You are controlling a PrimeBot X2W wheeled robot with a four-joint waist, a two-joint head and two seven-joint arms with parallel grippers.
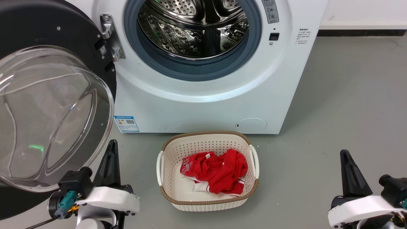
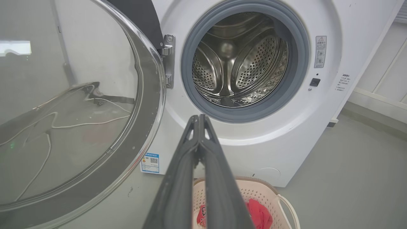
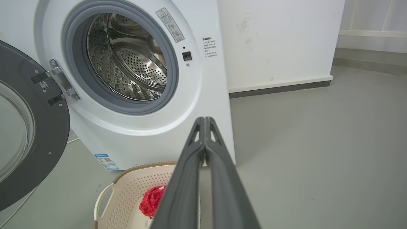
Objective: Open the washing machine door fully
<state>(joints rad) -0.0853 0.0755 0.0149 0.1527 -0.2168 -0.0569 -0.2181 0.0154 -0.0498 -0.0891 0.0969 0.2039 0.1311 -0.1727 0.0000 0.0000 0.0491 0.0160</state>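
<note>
The washing machine (image 1: 203, 105) stands white against the wall, its steel drum (image 1: 194, 28) exposed inside the grey rubber ring. The washing machine door (image 1: 47, 105), a black disc with a bulging clear glass bowl, is swung wide to the left on its metal hinge (image 1: 111, 36); the same door (image 2: 70, 108) (image 3: 28, 127) appears in both wrist views. My left gripper (image 1: 111, 144) is shut and empty, just below and right of the door's lower rim, apart from it. Low at the right, my right gripper (image 1: 345, 154) is shut over the bare floor, holding nothing.
A beige perforated laundry basket (image 1: 254, 162) with red clothes (image 1: 219, 170) sits on the grey floor right in front of the machine, between my arms. A white wall with a dark skirting (image 1: 362, 32) runs to the machine's right. A white cable (image 2: 89, 124) shows through the door glass.
</note>
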